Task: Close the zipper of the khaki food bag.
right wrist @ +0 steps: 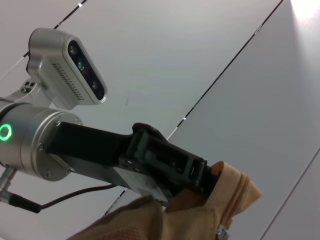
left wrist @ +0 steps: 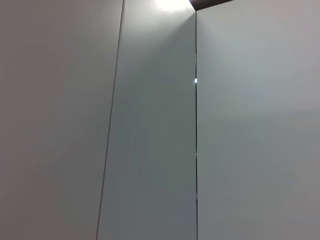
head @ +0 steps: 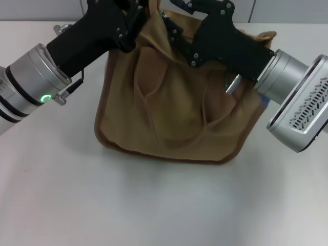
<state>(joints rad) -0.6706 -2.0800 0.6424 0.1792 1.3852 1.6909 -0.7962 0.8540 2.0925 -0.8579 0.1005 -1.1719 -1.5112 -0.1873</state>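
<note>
Left end effector [head: 137,15] pinching khaki food bag [head: 174,97] top corner, right end effector [head: 179,20] at top, grip unclear

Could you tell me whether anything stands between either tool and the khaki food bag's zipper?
Nothing visible does. The left tool is already at one end of the khaki food bag, pinching the fabric beside the zipper, and the right tool sits at the bag's top edge.

The khaki food bag [head: 174,113] is matt woven canvas with brown cloth piping (creased, soft-looking), resting on a smooth matt white table [head: 154,205], while beside it both arms show brushed silver metal and black matt housings.
</note>
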